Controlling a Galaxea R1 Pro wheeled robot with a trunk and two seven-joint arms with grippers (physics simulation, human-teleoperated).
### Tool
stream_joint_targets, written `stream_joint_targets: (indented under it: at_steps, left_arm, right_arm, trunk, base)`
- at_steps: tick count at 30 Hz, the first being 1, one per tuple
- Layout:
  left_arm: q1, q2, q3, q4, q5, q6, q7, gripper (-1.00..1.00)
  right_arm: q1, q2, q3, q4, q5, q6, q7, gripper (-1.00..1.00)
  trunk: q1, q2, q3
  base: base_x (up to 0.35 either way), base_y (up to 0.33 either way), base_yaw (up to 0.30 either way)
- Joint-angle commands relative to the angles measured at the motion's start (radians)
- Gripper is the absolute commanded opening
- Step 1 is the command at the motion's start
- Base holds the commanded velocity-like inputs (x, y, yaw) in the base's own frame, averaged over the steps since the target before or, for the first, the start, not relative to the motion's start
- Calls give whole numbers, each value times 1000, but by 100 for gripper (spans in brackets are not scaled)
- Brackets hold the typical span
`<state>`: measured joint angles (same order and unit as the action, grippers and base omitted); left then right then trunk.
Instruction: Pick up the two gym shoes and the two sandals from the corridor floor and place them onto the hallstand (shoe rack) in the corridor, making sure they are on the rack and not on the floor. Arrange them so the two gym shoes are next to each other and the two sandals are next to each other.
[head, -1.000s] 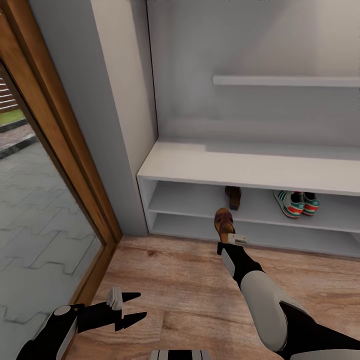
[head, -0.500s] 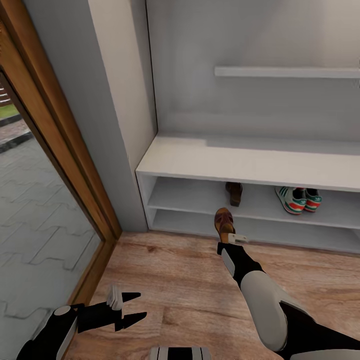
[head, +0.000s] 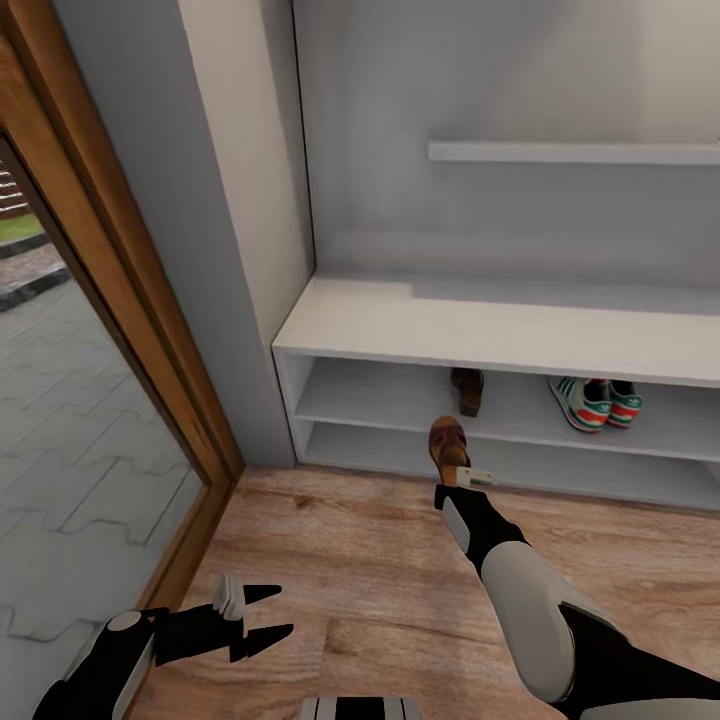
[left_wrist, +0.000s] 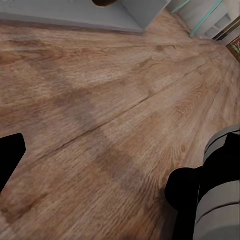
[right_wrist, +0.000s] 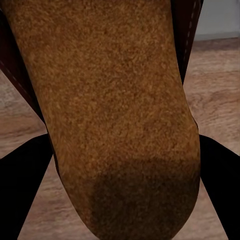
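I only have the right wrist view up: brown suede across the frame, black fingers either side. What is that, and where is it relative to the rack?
Observer: It's a sandal, gripped by the right gripper in front of the hallstand, level with the lower shelves.
Operator: Is its partner placed?
Observer: Yes, the other sandal sits on the upper open shelf.
Operator: And the sneakers?
Observer: Both gym shoes stand side by side on that shelf.
Operator: Left arm?
Observer: The left gripper is open and empty, low over the corridor floor.
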<state>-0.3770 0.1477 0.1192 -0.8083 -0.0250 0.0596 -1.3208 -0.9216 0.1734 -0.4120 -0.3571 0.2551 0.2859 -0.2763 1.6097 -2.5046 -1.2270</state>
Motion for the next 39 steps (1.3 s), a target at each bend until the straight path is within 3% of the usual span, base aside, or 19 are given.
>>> stream_joint_targets:
  at_steps: [1,15,33,39]
  left_arm:
    - [0,0,2,-1,-3,6,-5,100]
    - [0,0,4,-1,-3,6,-6,100]
    - [0,0,3,-1,7,6,-6,100]
    - [0,0,3,-2,7,4,-6,100]
  right_arm:
    - [0,1,-5,-2,10,7,0,-100]
    - [0,1,-5,-2,10,7,0,-100]
    - [0,1,-5,-4,10,7,0,-100]
    - [0,1,-6,-10,10,7,0,-100]
  trunk:
    - [0,0,1]
    - [0,0,22]
    - [-8,4,119]
    - [-8,4,122]
  base:
    - [0,0,0]
    - [0,0,0]
    - [0,0,0]
    - [0,0,1]
